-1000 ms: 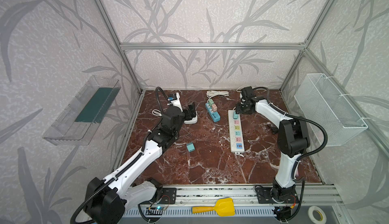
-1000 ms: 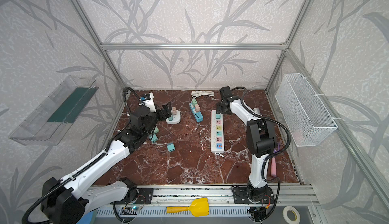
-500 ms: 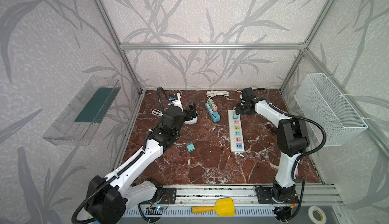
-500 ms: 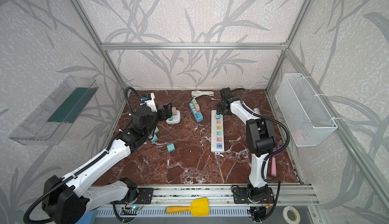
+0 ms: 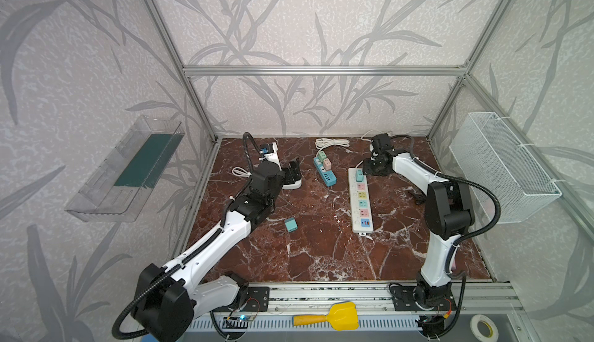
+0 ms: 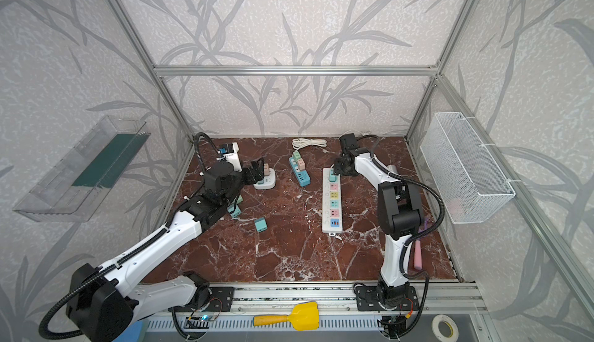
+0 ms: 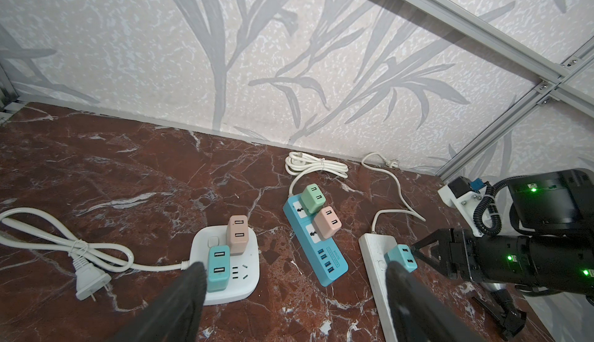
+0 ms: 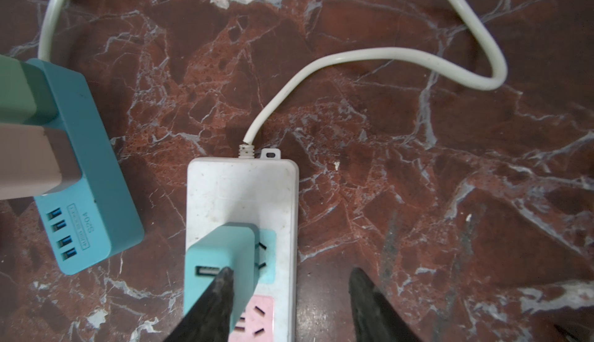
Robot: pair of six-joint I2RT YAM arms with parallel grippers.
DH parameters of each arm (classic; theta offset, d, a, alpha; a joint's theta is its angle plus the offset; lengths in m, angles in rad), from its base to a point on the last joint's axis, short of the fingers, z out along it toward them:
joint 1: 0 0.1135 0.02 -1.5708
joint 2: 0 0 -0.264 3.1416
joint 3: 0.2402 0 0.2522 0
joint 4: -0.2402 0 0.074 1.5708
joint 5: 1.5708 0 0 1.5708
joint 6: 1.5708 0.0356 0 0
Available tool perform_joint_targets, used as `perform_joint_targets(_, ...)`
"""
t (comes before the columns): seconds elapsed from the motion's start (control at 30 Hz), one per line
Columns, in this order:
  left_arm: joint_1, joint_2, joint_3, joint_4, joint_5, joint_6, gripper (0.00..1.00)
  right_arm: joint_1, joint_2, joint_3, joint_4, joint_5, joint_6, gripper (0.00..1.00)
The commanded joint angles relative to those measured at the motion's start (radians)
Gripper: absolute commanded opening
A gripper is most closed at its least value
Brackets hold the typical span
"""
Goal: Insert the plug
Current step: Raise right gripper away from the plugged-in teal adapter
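Observation:
A teal plug (image 8: 221, 253) stands in the teal end socket of the long white power strip (image 8: 244, 189), also seen in both top views (image 5: 359, 174) (image 6: 332, 176). My right gripper (image 8: 291, 273) is open above it. One of its fingertips (image 8: 225, 276) rests over the plug's top face beside the USB port, and the other hangs over bare marble beside the strip. My left gripper (image 7: 295, 268) is open with nothing between its fingers, hovering by the white square power strip (image 7: 247, 279), which holds a pink and a teal plug.
A blue power strip (image 5: 326, 171) with a green and a pink plug lies between the two white strips. A loose teal plug (image 5: 291, 224) sits mid-floor. A wire basket (image 5: 501, 167) hangs on the right wall, a clear shelf (image 5: 128, 170) on the left. White cords lie near the back wall.

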Motion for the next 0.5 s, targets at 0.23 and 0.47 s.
perform_joint_targets(0.23, 0.004, 0.013, 0.015, -0.003, 0.000, -0.002, 0.87, -0.007, -0.011, -0.027, -0.039, -0.011, -0.001, 0.57)
perform_joint_targets(0.47, 0.004, 0.051, 0.035, -0.067, -0.142, -0.007, 0.87, -0.007, -0.169, -0.051, -0.051, 0.026, 0.018, 0.60)
